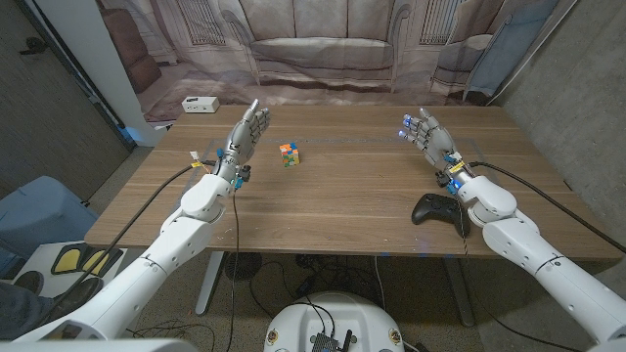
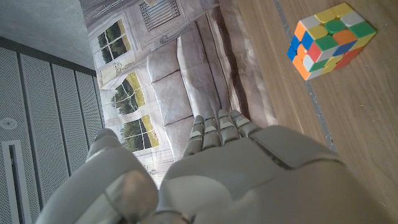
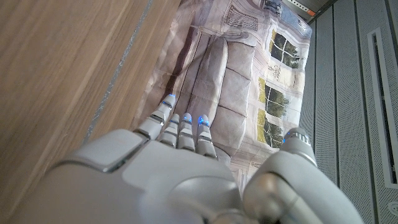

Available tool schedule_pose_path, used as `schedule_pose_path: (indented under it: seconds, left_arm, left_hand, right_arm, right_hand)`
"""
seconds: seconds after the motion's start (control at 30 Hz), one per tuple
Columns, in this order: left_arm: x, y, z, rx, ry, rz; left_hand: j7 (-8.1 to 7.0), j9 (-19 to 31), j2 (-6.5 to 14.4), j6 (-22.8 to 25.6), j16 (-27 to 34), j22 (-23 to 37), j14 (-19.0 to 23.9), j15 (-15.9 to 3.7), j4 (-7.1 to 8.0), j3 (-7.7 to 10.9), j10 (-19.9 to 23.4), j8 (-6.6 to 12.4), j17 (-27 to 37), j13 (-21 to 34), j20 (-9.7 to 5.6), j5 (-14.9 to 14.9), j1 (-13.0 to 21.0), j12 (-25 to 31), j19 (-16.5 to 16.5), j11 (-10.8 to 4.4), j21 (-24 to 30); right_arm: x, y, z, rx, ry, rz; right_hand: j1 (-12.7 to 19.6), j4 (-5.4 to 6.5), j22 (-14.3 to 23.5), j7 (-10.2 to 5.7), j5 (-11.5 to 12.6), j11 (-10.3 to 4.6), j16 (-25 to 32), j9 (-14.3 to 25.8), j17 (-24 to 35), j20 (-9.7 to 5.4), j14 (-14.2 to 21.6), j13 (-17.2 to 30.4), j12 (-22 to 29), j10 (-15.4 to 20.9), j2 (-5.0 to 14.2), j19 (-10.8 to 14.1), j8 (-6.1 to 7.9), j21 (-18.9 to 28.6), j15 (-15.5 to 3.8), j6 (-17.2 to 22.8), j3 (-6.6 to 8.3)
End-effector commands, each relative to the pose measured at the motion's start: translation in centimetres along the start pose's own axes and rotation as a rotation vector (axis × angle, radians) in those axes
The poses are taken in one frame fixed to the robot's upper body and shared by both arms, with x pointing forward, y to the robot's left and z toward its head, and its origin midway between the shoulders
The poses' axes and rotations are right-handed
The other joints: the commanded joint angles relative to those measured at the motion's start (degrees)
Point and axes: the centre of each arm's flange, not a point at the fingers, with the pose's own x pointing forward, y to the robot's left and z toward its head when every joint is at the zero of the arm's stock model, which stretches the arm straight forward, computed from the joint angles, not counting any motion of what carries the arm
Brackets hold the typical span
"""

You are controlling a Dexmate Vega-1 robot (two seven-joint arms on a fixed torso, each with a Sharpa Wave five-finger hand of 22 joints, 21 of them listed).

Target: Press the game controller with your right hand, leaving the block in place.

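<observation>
The game controller (image 1: pixel 437 211) lies at the near edge of the tabletop (image 1: pixel 352 205), just beside the right wrist, untouched. The right hand (image 1: pixel 427 132) is raised beyond it, fingers apart, holding nothing, so the pressing is not yet done. The block (image 1: pixel 289 154) stands near the empty, spread left hand (image 1: pixel 246 132).

Legible text, labels, brands, numbers: none. White box (image 1: pixel 200 104), upper left of the head view on the table's far edge: markings too small to read (possibly only dark spots).
</observation>
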Motion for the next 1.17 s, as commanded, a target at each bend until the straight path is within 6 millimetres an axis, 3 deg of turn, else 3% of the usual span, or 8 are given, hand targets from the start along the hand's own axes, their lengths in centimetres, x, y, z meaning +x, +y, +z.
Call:
schedule_pose_path:
  seconds: [0.03, 0.47, 1.17]
  left_arm:
    - [-0.2, 0.1, -1.2, -0.021, 0.022, -0.008]
    - [0.3, 0.1, -1.6, -0.043, 0.032, -0.039]
    - [0.8, -0.3, -1.4, -0.021, 0.021, -0.035]
  left_hand:
    - [0.11, 0.1, 0.6, -0.5, -0.1, 0.2, -0.3, -0.10, -0.36, 0.04, -0.2, -0.05, 0.3, 0.1, -0.50, -0.2, 0.1, -0.1, -0.1, -0.09, 0.3]
    - [0.04, 0.1, 0.7, -0.5, 0.0, 0.2, -0.5, 0.10, -0.48, 0.08, -0.3, 0.17, 0.3, 0.1, -0.73, -0.2, 0.1, -0.1, -0.2, 0.07, 0.3]
    - [0.06, 0.1, 0.7, -0.1, 0.1, 0.2, -0.2, -0.05, -0.65, 0.13, 0.2, 0.52, 0.3, 0.1, -1.15, -0.2, 0.2, 0.1, 0.1, 0.14, 0.4]
  right_arm:
    - [1.2, 1.2, -1.2, 0.017, 0.019, 0.025]
    - [1.5, 1.8, -1.8, 0.026, 0.023, 0.024]
    - [0.8, 0.8, -2.6, 0.037, 0.038, 0.010]
  right_hand:
    - [0.2, 0.11, 0.1, 0.00, 0.0, -0.09, -0.1, 0.1, 0.1, -0.13, -0.5, 0.1, -0.1, -0.2, 0.24, -0.2, 0.13, -0.1, 0.22, -0.4, 0.02]
    - [0.1, 0.12, 0.1, 0.10, 0.0, 0.04, -0.1, 0.1, 0.1, -0.16, -0.6, 0.0, -0.1, -0.4, 0.21, -0.2, 0.20, -0.2, 0.24, -0.7, -0.04]
    - [0.1, 0.19, 0.1, 0.23, -0.1, 0.14, -0.1, 0.1, 0.1, 0.03, -0.5, 0.0, 0.0, -0.2, 0.31, -0.2, 0.45, -0.4, 0.37, -0.6, -0.10]
